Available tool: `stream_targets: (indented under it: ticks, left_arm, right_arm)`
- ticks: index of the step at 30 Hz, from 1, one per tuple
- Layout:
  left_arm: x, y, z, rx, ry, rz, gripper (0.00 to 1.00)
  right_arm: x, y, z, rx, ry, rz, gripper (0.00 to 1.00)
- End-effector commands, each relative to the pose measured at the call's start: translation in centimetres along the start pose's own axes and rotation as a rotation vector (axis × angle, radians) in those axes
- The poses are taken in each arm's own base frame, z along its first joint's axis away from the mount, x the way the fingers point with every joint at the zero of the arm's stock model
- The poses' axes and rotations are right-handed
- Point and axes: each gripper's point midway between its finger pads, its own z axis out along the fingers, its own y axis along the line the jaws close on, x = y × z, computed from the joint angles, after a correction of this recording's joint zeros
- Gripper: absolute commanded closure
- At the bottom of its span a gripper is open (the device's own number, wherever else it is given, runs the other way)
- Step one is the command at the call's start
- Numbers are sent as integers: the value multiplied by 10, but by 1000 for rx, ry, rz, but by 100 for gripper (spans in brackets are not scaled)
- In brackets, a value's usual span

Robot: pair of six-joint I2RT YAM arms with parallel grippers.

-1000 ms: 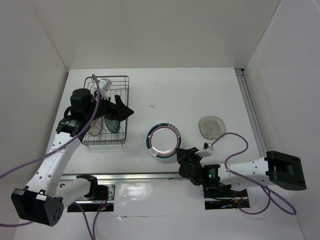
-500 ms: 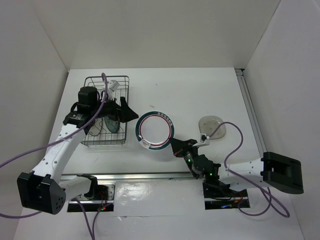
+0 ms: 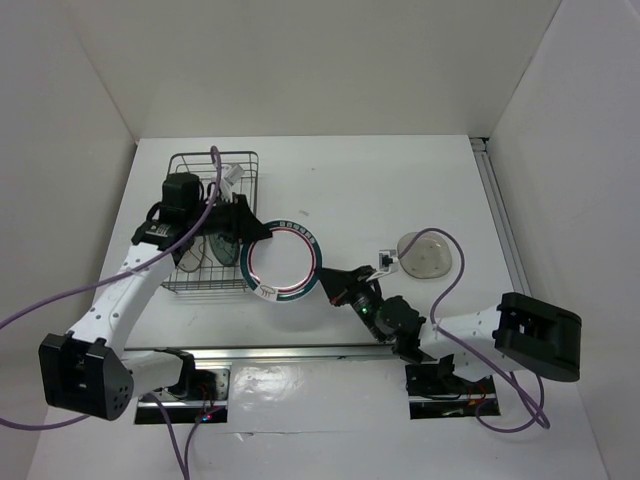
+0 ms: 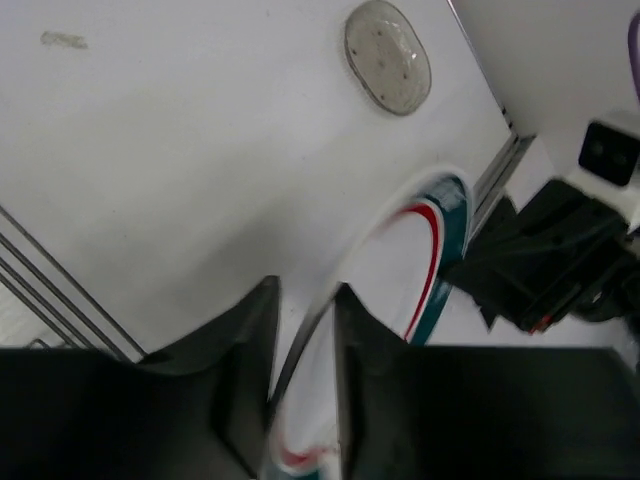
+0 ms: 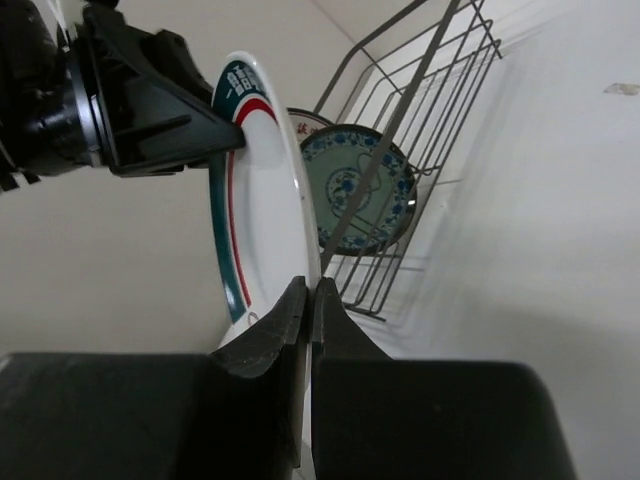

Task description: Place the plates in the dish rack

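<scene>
Seen from above, the green-and-red-rimmed plate [image 3: 285,272] is held roughly level over the table [image 3: 400,180] between both arms: the right gripper [image 3: 330,288] pinches its near-right rim, the left gripper [image 3: 258,232] meets its far-left rim, and the dish rack [image 3: 205,288] lies just to the plate's left, long axis running away from the bases, the left arm plainly the nearer to it; a teal-patterned plate [image 3: 225,247] stands in the rack and the clear glass plate [image 3: 424,252] lies flat well off to the right. From the left wrist, the rim passes between that gripper's fingers [image 4: 250,340], which stand partly apart astride it, a sliver of gap showing on one side, so a firm hold looks not yet made. From the right wrist, the fingers are pressed together on the plate's lower rim, bearing it roughly level beside the rack's wires; the handover likely turns on the left jaws closing before the right lets go
</scene>
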Motion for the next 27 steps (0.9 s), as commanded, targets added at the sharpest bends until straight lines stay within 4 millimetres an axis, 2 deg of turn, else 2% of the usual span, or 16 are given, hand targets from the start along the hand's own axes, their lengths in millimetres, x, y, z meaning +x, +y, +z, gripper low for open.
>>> stream_targets:
  ticks: [1,3,5,7,8,9,11,12,14,15,18,19,22,23,24,27]
  left_arm:
    - [-16,-4,-4,-3,-49,74,69]
    - [-21,-4,-7,-23,-64,73,100]
    - [-25,-9,-14,-30,-90,93,100]
    - [-36,-15,-28,-75,-157,132,100]
    - [-42,-14,-35,-111,-191,146,100]
    - [-51,0,-45,-228,-247,147,100]
    - [-62,12,-70,-384,-330,148,100]
    - [-75,24,-99,-539,-432,150,100]
    - [-89,27,-133,-672,-543,149,100]
    - [-95,33,-159,-784,-623,126,100]
    - [-103,42,-200,-967,-723,77,100]
    - [-105,50,-223,-1090,-772,59,100]
    - [-108,66,-244,-1273,-758,73,100]
    - [-107,76,-234,-1294,-705,86,100]
    - [-110,78,-233,-1302,-686,101,100]
    - [-114,89,-217,-1303,-612,167,100]
  right_arm:
    - [-34,50,9,-157,-109,100,100]
    - [-29,46,13,-143,-93,82,100]
    - [-27,46,15,-134,-85,75,86]
    - [-26,44,24,-114,-76,56,28]
    - [-21,44,25,-112,-55,45,9]
    - [-20,47,29,-107,-49,40,0]
    - [-10,34,32,-65,-7,2,0]
    - [-9,35,34,-60,-2,-2,0]
    - [-9,32,35,-56,3,-9,0]
    - [-3,27,32,-47,25,-7,0]
    - [-1,16,30,-40,44,-11,0]
    - [0,11,29,-32,50,-5,0]
    - [3,9,27,-37,70,10,0]
    - [4,6,27,-37,83,5,0]
    - [6,0,26,-25,93,-4,0]
    - [9,0,25,-35,119,-9,0]
